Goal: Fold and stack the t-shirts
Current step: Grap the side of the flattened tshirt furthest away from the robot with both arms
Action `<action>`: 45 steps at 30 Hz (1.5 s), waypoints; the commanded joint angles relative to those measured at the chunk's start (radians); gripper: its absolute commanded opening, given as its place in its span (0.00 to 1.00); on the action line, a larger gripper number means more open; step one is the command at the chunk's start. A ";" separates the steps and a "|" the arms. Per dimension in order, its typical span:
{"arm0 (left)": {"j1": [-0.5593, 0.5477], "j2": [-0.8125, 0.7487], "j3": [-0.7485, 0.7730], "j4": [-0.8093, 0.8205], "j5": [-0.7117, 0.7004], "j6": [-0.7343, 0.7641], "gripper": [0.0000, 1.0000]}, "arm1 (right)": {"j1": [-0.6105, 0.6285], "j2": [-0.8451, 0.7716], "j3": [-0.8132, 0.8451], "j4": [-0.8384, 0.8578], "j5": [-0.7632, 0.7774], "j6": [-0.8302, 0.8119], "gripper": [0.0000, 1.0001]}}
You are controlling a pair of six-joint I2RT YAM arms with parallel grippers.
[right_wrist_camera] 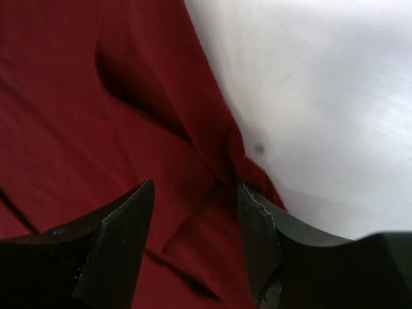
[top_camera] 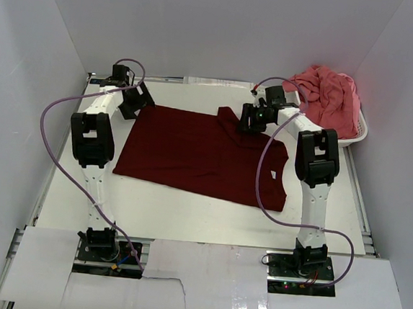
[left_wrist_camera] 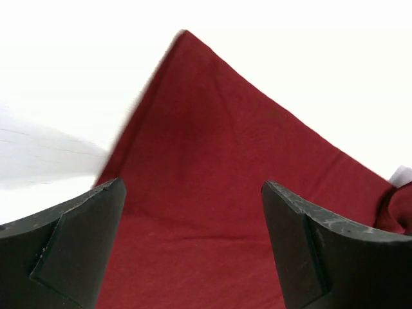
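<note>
The dark maroon t-shirt [top_camera: 199, 157] lies flat on the table [top_camera: 187, 214], the coral pink t-shirt [top_camera: 327, 96] heaped in the white basket [top_camera: 354, 137] far right. Left gripper [top_camera: 135, 103] hangs, jaws spread wide, over its far-left corner; right gripper [top_camera: 251, 119], parted narrower, straddles a rumpled sleeve [top_camera: 230, 128], gripping nothing. Pinching only that crease could drag the sleeve under and skew the fold

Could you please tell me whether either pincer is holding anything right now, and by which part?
Nothing is held. The left pincer stands open over a corner of the maroon t-shirt, and the right pincer stands open over its rumpled edge.
</note>
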 commanded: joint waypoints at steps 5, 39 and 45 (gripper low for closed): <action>0.004 -0.073 0.037 0.001 0.016 -0.007 0.98 | 0.010 -0.095 -0.089 0.019 -0.028 0.017 0.61; 0.004 -0.070 0.034 -0.004 0.012 0.009 0.98 | 0.010 0.003 0.022 0.051 -0.016 0.046 0.61; 0.004 -0.071 0.032 -0.002 0.015 0.009 0.98 | 0.010 0.018 0.029 0.051 -0.025 0.038 0.49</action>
